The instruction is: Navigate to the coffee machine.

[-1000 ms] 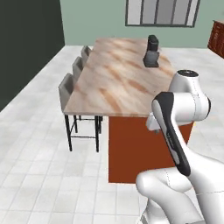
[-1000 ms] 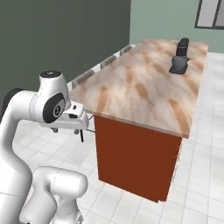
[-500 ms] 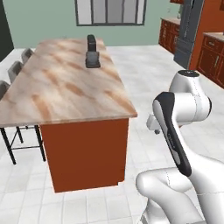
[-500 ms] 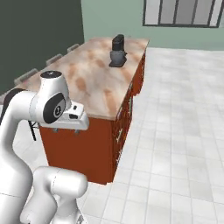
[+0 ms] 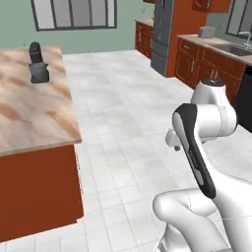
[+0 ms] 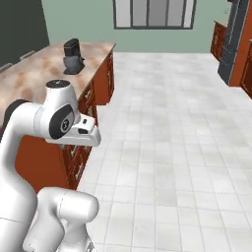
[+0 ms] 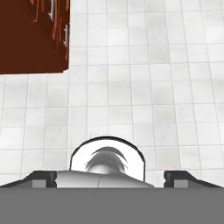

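Little done yet, with the coffee machine [image 5: 38, 64] well away on the island [image 5: 34, 115] and gripper [image 7: 112, 178] fingers seemingly wide, empty.

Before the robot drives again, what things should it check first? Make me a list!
1. Coffee machine in sight: ok. It stands upright on the island counter, seen in both base views.
2. Robot facing it: not ok. The machine sits far to the left of both base views, and open tiled floor lies ahead.
3. Floor around the base free to turn: ok, no loose things on the tiles.
4. Clearance from the island's red cabinet side: cannot tell; it looks near the arm.
5. Fingers carrying nothing: ok. In the hand view the fingers stand wide apart over bare floor.
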Tool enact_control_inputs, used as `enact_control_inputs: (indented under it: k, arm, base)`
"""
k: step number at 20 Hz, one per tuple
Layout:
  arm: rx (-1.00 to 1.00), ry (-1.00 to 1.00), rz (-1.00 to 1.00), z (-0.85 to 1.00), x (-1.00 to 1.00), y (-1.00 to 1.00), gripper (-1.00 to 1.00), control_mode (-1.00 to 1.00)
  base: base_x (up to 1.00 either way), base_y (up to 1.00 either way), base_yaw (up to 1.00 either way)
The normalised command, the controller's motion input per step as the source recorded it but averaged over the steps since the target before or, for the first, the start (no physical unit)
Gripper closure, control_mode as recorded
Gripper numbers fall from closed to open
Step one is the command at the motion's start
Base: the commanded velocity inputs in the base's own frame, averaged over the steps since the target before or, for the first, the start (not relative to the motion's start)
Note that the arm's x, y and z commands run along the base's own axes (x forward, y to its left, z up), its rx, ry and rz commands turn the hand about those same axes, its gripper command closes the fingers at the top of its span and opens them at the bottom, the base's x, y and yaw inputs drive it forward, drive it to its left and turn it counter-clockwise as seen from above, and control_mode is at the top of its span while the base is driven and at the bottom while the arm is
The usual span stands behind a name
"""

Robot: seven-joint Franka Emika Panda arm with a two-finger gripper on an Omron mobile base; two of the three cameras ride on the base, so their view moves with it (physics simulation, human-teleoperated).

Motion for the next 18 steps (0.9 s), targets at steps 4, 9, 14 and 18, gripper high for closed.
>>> enact_control_inputs:
  k: [4,9,14,18]
  arm:
    - [0.0,0.0,0.0,0.0,0.0,0.0,-1.0,1.0]
    - [0.0,0.0,0.0,0.0,0.0,0.0,-1.0,1.0]
    - [0.0,0.0,0.0,0.0,0.0,0.0,-1.0,1.0]
    - [0.0,0.0,0.0,0.0,0.0,0.0,-1.0,1.0]
  base:
    - [0.44,-0.91,-0.25]
    - [0.57,-0.83,-0.23]
    - [0.44,-0.87,-0.34]
    - [0.6,-0.62,-0.37]
